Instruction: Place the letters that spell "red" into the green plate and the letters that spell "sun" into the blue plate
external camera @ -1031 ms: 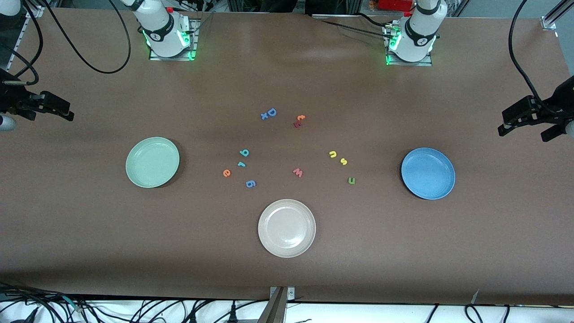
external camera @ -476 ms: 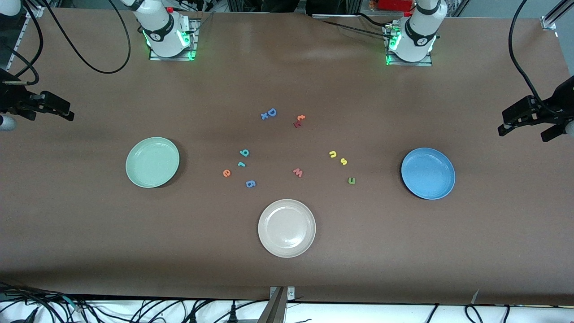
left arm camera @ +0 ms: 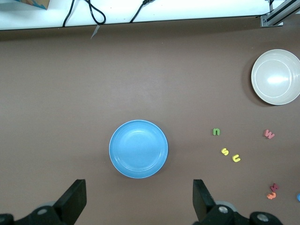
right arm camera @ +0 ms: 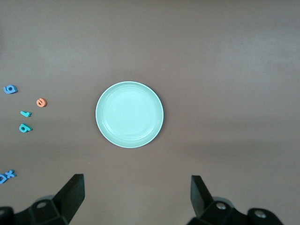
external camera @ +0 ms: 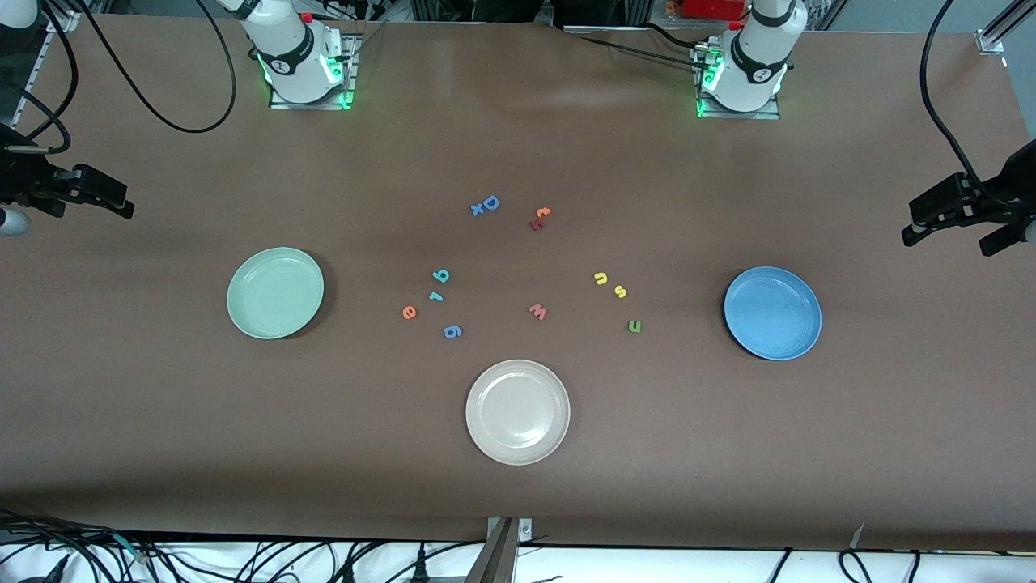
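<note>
While both arms wait high at the table's two ends, the six small foam task letters lie loose on the brown tabletop [external camera: 518,129], all placed here against the round cream-white plate [external camera: 517,412]. Every letter is farther from the front camera than that plate. The orange "e" [external camera: 409,312], small teal "r" [external camera: 436,296] and teal "d" [external camera: 440,276] cluster toward the right arm's end of it, and the round pale mint-green plate [external camera: 275,292] sits well apart from it that same way. The yellow "s" [external camera: 621,291], yellow u/n shape [external camera: 600,278] and green u/n shape [external camera: 634,326] lie toward the left arm's end, as does the round bright blue plate [external camera: 772,312]. Both coloured plates hold nothing.

The left gripper [external camera: 951,223] hangs over the table edge near the blue plate, its fingers [left arm camera: 73,199] spread wide and holding nothing. The right gripper [external camera: 104,198] hangs near the green plate's end, fingers [right arm camera: 70,192] likewise spread and holding nothing. Each gripper is well apart from every letter, and its arm is cut off by the front view's edge.
</note>
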Action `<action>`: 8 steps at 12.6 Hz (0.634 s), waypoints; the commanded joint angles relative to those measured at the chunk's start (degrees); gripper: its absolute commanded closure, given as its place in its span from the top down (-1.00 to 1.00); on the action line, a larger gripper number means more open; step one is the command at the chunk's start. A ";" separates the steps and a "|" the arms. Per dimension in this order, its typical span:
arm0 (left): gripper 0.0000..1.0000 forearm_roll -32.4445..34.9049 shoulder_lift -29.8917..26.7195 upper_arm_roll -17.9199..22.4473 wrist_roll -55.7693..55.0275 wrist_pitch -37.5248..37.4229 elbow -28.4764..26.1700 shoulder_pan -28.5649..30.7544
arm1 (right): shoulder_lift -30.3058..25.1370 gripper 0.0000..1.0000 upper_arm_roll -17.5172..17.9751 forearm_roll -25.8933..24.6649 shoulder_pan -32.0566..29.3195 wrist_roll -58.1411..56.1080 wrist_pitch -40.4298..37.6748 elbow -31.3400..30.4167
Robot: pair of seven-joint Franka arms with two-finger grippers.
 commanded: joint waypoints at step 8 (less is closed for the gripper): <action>1.00 1.43 0.05 -0.67 -0.51 -0.36 0.96 -0.22 | -0.03 1.00 0.26 -0.62 -0.11 -0.89 -0.76 0.80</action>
